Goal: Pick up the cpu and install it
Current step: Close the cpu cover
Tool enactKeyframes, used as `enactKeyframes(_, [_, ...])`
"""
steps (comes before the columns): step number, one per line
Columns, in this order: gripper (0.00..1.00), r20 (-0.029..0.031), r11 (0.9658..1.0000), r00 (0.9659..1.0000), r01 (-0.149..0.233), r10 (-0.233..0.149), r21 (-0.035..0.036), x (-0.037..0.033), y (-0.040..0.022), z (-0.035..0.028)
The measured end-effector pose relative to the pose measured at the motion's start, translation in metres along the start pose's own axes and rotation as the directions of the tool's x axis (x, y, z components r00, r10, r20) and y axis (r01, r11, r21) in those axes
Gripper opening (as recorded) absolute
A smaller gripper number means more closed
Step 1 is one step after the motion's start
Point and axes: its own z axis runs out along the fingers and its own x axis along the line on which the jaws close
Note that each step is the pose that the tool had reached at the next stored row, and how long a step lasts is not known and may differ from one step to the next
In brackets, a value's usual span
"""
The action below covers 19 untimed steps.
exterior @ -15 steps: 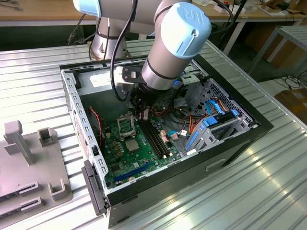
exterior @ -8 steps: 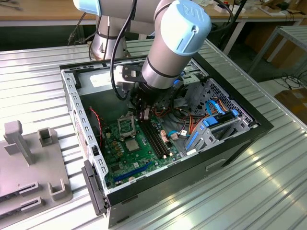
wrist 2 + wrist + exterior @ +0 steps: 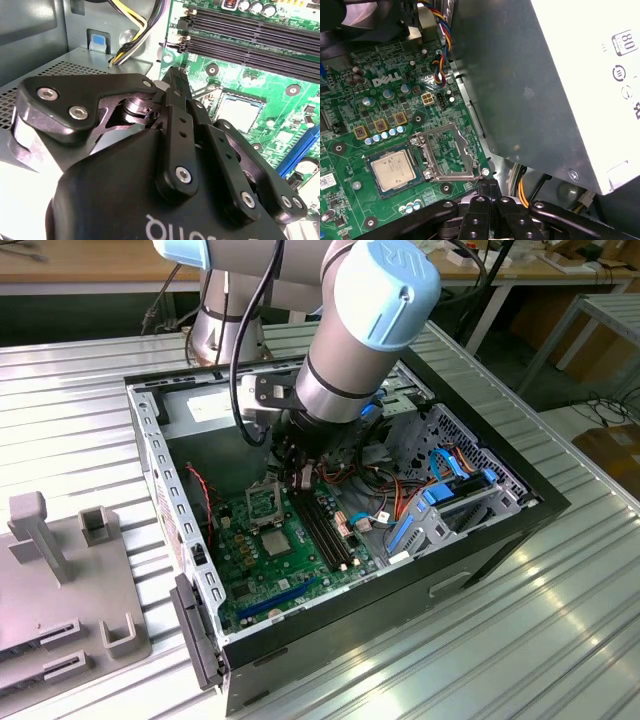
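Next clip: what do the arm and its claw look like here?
The arm is made of thick silver-grey tubular links with light-blue caps at the joints, and a black cable runs along it. At its end, the claw is matte black, built from flat bar linkages joined by silver screws and pivot pins, on a rounded black body with pale lettering.

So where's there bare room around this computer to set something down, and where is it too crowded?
The ribbed metal table is bare on the exterior view's right of the open computer case and in front of it. On the exterior view's left, a grey fixture takes the space. Inside the case it is crowded: the gripper hangs over the green motherboard, beside cables and blue drive brackets.
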Motion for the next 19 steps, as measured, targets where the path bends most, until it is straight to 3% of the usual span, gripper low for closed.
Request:
enactKeyframes(10, [0.11, -0.0269, 0.9999, 0.9996, 0.0, 0.0, 0.0102, -0.0007, 0.0004, -0.0038])
enactKeyframes(13, [0.11, -0.0379, 0.9999, 0.9993, 0.0, 0.0, 0.0144, -0.0009, 0.0006, -0.0051])
enactKeyframes(16, [0.11, -0.0443, 0.9999, 0.999, 0.002, -0.001, 0.0166, -0.0007, 0.0014, -0.0057])
enactKeyframes(19, [0.11, -0.0464, 0.9998, 0.9989, 0.005, -0.004, 0.0168, -0.0006, 0.0019, -0.006])
